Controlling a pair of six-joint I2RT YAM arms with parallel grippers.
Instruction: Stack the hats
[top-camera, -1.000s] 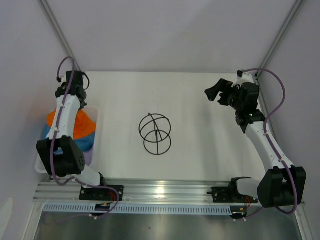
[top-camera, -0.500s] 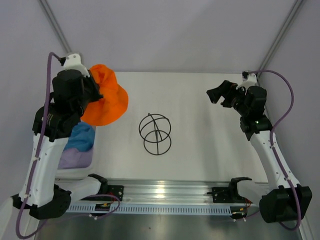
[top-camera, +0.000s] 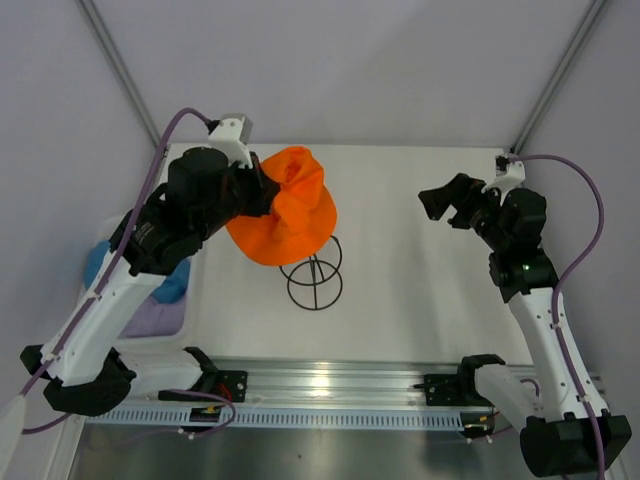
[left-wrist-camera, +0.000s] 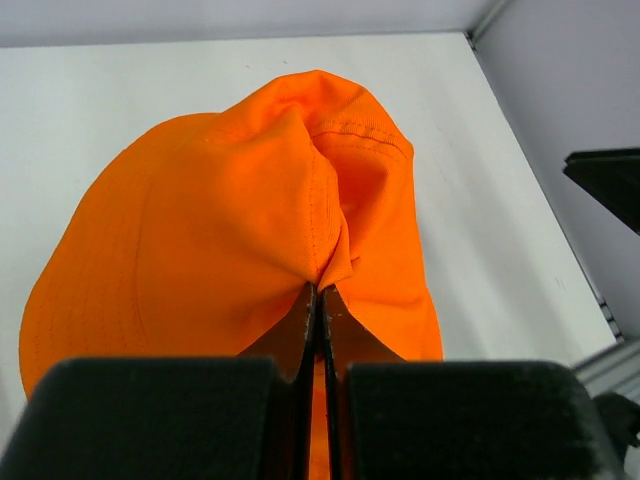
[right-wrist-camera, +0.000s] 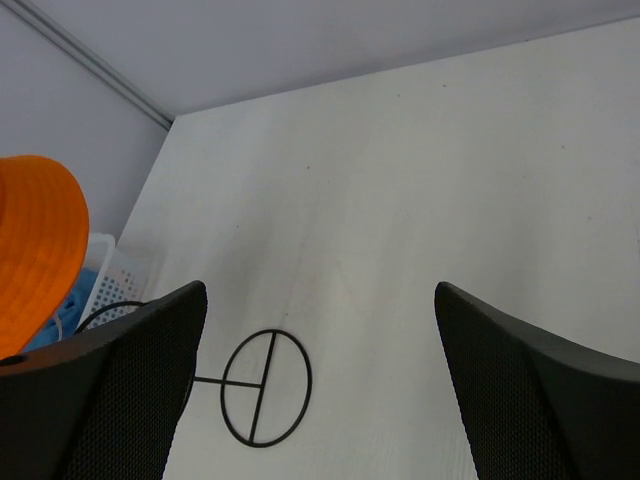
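My left gripper (top-camera: 262, 193) is shut on a fold of the orange hat (top-camera: 290, 215) and holds it in the air over the top of the black wire frame (top-camera: 314, 278). In the left wrist view the gripper (left-wrist-camera: 322, 292) pinches the hat (left-wrist-camera: 230, 230) between closed fingers. The blue hat (top-camera: 172, 282) and the lavender hat (top-camera: 150, 315) lie in the white basket (top-camera: 188, 312) at the left. The pink hat is out of view. My right gripper (top-camera: 450, 203) is open and empty, raised at the right; its wrist view (right-wrist-camera: 318, 330) shows the frame's base ring (right-wrist-camera: 265, 385) and the orange hat (right-wrist-camera: 35, 245).
The white basket stands at the table's left edge under my left arm. The wire frame stands mid-table. Grey walls enclose the back and both sides. An aluminium rail (top-camera: 330, 385) with the arm bases runs along the near edge.
My left gripper has lifted the orange hat out of the basket and carried it right, from above the basket to over the wire frame. My right gripper shifted slightly toward the near side.
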